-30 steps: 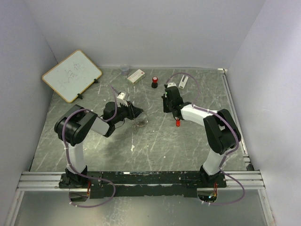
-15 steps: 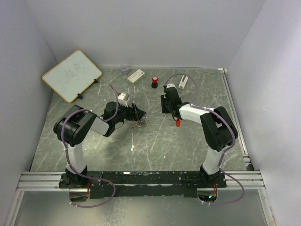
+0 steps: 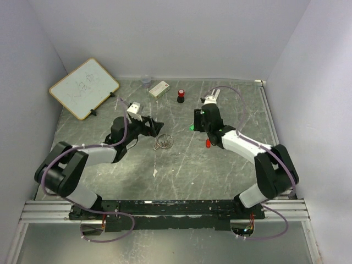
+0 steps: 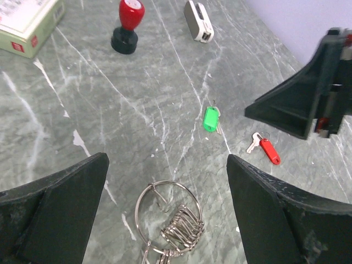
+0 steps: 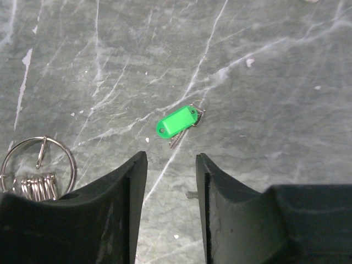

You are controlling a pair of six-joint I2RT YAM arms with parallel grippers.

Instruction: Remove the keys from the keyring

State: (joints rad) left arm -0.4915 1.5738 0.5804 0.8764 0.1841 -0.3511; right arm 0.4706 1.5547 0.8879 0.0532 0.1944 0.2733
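Left end effector (image 4: pixel 168 164) had its jaws spread wide with nothing between them, low over the grey marbled counter (image 3: pixel 181 170). The keyring (image 4: pixel 164 202) lay flat just ahead of it. It was a single thin silver loop carrying a tight bunch of smaller silver rings (image 4: pixel 184 225), packed too close to count. No key hung on it.

Right end effector (image 5: pixel 171 159) had its jaws partly apart and also gripped nothing. One green key (image 5: pixel 177 122) lay on the counter just beyond its fingertips. The key had a bright green oblong plastic head, with a short silver blade poking out from under it.

One red key (image 4: pixel 268 150) lay on the counter a little apart from the green one, on the near side of it in the top view. It had a slim red head with a small silver blade at its end. That made two keys in all, both loose and clear of the keyring.

Farther back stood one black stamp with a red cap (image 3: pixel 180 96), one white box (image 3: pixel 159 88) and one small white device (image 4: pixel 198 21). One clear cup (image 3: pixel 146 81) sat by the rear wall, and one whiteboard (image 3: pixel 83 88) leaned at the far left.
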